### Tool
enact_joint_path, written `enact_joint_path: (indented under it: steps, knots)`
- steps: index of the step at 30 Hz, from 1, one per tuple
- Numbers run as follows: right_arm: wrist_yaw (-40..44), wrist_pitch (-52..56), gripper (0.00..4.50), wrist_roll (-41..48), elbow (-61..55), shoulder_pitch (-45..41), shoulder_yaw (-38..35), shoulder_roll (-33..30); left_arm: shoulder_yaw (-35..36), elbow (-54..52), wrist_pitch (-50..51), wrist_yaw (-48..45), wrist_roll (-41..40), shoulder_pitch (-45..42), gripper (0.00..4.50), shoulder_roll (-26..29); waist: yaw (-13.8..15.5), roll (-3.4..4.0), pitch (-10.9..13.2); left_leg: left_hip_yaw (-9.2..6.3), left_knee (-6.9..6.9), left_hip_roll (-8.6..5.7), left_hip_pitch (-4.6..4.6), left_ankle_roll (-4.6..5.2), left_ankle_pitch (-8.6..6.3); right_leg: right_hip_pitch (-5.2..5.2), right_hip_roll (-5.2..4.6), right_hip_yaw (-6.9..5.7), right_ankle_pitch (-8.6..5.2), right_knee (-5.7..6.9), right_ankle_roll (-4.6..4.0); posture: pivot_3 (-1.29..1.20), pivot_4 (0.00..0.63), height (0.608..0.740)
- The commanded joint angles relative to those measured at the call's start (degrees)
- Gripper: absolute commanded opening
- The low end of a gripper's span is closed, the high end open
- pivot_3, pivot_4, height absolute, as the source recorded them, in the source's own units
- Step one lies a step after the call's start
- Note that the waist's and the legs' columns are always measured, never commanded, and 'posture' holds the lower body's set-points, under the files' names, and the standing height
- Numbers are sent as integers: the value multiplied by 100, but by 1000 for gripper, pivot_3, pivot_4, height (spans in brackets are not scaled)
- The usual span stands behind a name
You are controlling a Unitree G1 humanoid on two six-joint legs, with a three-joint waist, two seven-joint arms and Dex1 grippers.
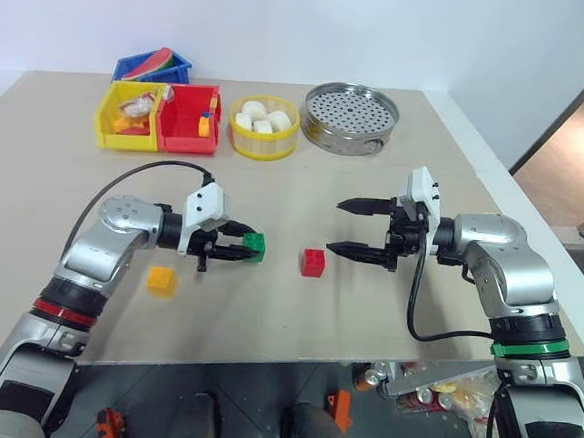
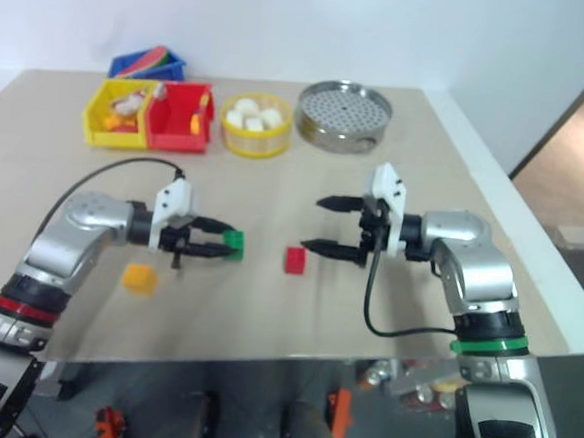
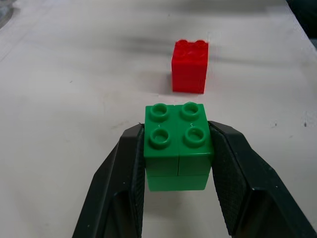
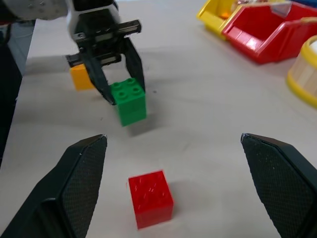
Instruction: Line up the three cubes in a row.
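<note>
2 black fingers of the left gripper (image 1: 242,250) pinch the green studded plastic cube (image 3: 177,146) from both sides, studs up, holding it low over the beige surface (image 1: 305,180). Whether the cube touches the surface I cannot tell. The right gripper (image 1: 360,228) has its fingers spread wide, holding nothing, pointing toward the left gripper from the other side. The red studded plastic cube (image 1: 313,263) rests on the surface between the 2 grippers, apart from both and about 2 cube widths from the green cube. The orange-yellow plastic cube (image 1: 160,280) lies on the surface near the left arm, apart from the other 2.

At the far edge stand a yellow plastic bin (image 1: 106,126) with mixed small pieces, a red plastic bin (image 1: 182,141) touching it with a small orange piece inside, a blue plastic bin (image 1: 182,71) behind them, a round yellow-rimmed tub (image 1: 262,149) of white lumps (image 1: 263,119), and a round perforated metal steamer tray (image 1: 350,133).
</note>
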Motion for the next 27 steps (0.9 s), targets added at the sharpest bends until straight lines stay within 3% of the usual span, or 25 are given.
enact_joint_path:
  steps: [1,27]
  knots:
    - [12,-149,4500,0,-171,-14,-7,-34,-68,21,-57,-135,49,-158,1599,-88,-5,0,0,0,-1,0,0,0,0,-2,2,0,0,0,0,0,150,740]
    - [-170,-465,4500,-137,-168,158,-5,-94,-314,164,26,62,535,-238,1599,-552,-2,0,0,-3,2,0,-1,1,0,-2,3,0,0,2,0,0,150,740]
